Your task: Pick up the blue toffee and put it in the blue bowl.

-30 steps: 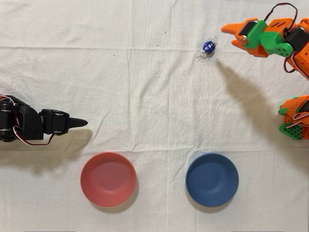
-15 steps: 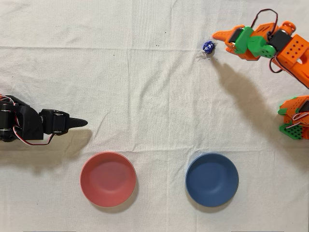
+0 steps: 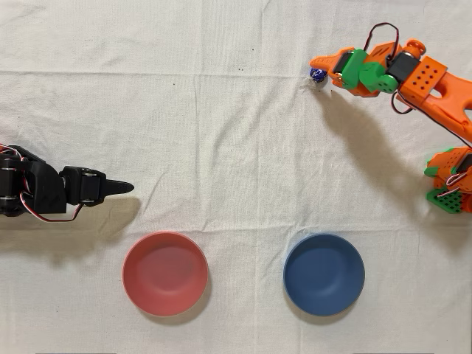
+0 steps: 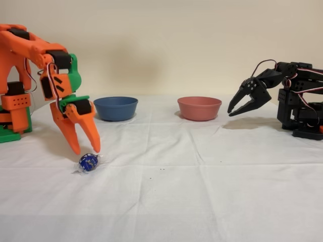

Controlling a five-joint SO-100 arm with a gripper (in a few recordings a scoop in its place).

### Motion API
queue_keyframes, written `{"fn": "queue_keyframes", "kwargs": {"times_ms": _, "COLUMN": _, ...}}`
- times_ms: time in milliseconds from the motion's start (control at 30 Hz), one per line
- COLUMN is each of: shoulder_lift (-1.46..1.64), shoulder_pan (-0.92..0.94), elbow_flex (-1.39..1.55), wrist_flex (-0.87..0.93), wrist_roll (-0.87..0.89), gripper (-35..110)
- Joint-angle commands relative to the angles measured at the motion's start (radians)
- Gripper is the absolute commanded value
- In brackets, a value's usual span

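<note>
1. The blue toffee [image 4: 89, 162] is lying on the white cloth of the worktop [image 3: 221, 133], near the far edge and toward the far right corner in the overhead view [image 3: 318, 74].
2. The orange arm's hand [image 4: 86, 149] is hanging just above the toffee, its two fingers [image 4: 92, 135] standing apart and pointing down, not gripping it; in the overhead view its tip [image 3: 319, 65] is partly covering the sweet.
3. The blue bowl [image 3: 324, 274] is sitting near the near edge, well apart from the toffee, beside the pinkish-red bowl [image 3: 164, 273].
4. The black arm [image 3: 51, 192] is standing idle at the left edge.
</note>
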Motion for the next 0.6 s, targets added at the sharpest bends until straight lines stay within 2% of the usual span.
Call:
{"fn": "queue_keyframes", "kwargs": {"times_ms": 0, "shoulder_lift": 0.008, "shoulder_pan": 0.023, "elbow_flex": -0.063, "wrist_flex": -0.015, "wrist_roll": -0.009, "gripper": 38}}
{"fn": "queue_keyframes", "kwargs": {"times_ms": 567, "shoulder_lift": -0.052, "shoulder_pan": 0.015, "elbow_flex": -0.095, "wrist_flex": -0.052, "wrist_roll": -0.017, "gripper": 37}}
